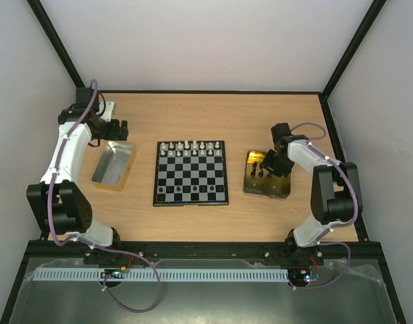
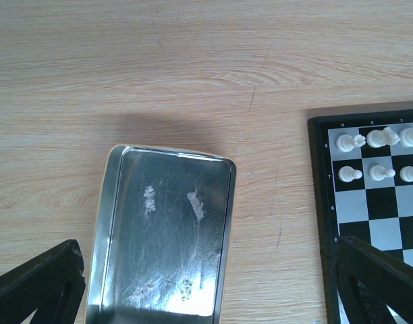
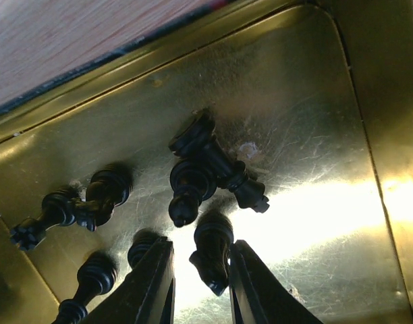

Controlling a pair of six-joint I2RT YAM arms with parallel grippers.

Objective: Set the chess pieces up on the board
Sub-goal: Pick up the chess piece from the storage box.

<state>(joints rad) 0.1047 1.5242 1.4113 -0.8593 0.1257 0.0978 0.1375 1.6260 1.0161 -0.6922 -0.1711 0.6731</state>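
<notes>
Filling the black side of the board (image 1: 191, 177) is the step in hand. Its nearest rows look mostly bare, with only a few dark pieces that are too small to count.

Just right of the board lies the gold tray (image 3: 314, 128), and the right gripper (image 3: 202, 246) is down inside it. Its fingers (image 3: 152, 290) stand narrowly apart on either side of a black knight (image 3: 213, 253). One finger touches the piece, but a sliver of light shows along the other, so I cannot tell whether it is truly pinched. Most of the other black pieces (image 3: 206, 169) stand upright on the tray floor close by.

Left of the board sits the silver tin (image 2: 166, 223), which holds nothing. The left gripper (image 2: 206, 270) hangs above it with its jaws spread wide.

On the board's two far rows, the white pieces (image 1: 191, 148) stand in place.

The next move probably calls for a sure grip and a straight lift clear of the neighbouring pieces. After that comes a carry leftward to a free near-row square, setting the piece down upright.
</notes>
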